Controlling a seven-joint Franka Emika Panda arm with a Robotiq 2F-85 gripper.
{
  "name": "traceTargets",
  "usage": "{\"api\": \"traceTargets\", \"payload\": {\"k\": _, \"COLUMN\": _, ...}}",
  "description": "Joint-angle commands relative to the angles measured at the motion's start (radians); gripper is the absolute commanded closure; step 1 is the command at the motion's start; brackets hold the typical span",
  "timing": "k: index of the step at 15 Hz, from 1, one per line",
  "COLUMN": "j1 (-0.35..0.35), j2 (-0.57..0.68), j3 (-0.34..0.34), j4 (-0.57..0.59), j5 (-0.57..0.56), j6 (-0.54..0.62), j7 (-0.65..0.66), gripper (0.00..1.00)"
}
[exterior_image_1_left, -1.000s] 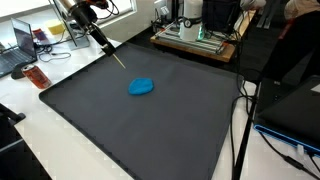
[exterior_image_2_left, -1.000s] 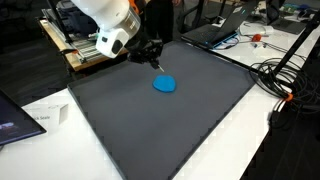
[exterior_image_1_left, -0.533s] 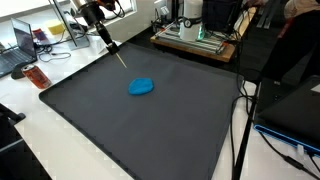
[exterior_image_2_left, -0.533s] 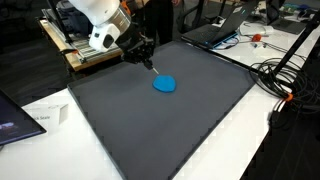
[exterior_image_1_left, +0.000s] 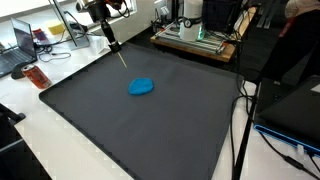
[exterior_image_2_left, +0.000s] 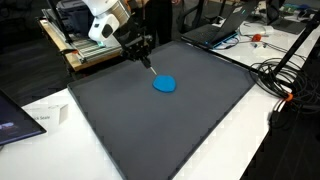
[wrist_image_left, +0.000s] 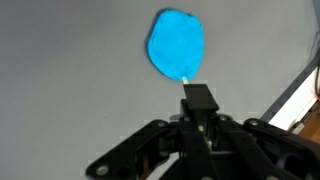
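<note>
Pincer (wrist_image_left: 200, 120) is clenched on a thin tool (wrist_image_left: 197, 97). From the wrist view I see the two dark fingers come together on its black body, and a pale narrow tip sticks out forward from it. In that view the tip points straight at the blue lump (wrist_image_left: 176, 44) and overlaps the lump's near edge.

In both exterior views the pincer (exterior_image_1_left: 107, 34) (exterior_image_2_left: 137, 45) hangs above and behind the blue lump (exterior_image_1_left: 142, 87) (exterior_image_2_left: 164, 84). The thin tool (exterior_image_1_left: 118, 55) (exterior_image_2_left: 147, 62) slants down toward it. The tip ends near the edge of the lump toward the robot and seems apart from it, but I cannot tell how high it is.

The blue lump is flat and roundish, and it lies alone on a dark grey mat (exterior_image_1_left: 130, 135) (exterior_image_2_left: 170, 135), in the half of the mat closer to the robot. The mat covers most of the white counter (exterior_image_1_left: 30, 135) (exterior_image_2_left: 250, 130). Well apart from the lump, beyond the mat's edge, a laptop (exterior_image_1_left: 15, 50) stands on the counter in an exterior view. On another side of the lump, also off the mat, a bundle of cables (exterior_image_2_left: 285, 80) lies in an exterior view.
</note>
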Motion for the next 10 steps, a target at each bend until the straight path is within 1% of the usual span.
{"api": "traceTargets", "payload": {"k": 1, "j1": 0.004, "j2": 0.013, "j3": -0.008, "j4": 0.011, "j5": 0.012, "j6": -0.021, "j7": -0.031, "gripper": 0.97}}
{"api": "traceTargets", "payload": {"k": 5, "j1": -0.036, "j2": 0.078, "j3": -0.006, "j4": 0.041, "j5": 0.098, "j6": -0.138, "j7": -0.134, "gripper": 0.97}}
{"api": "traceTargets", "payload": {"k": 10, "j1": -0.12, "j2": 0.152, "j3": -0.027, "j4": 0.081, "j5": 0.234, "j6": -0.271, "j7": -0.287, "gripper": 0.97}}
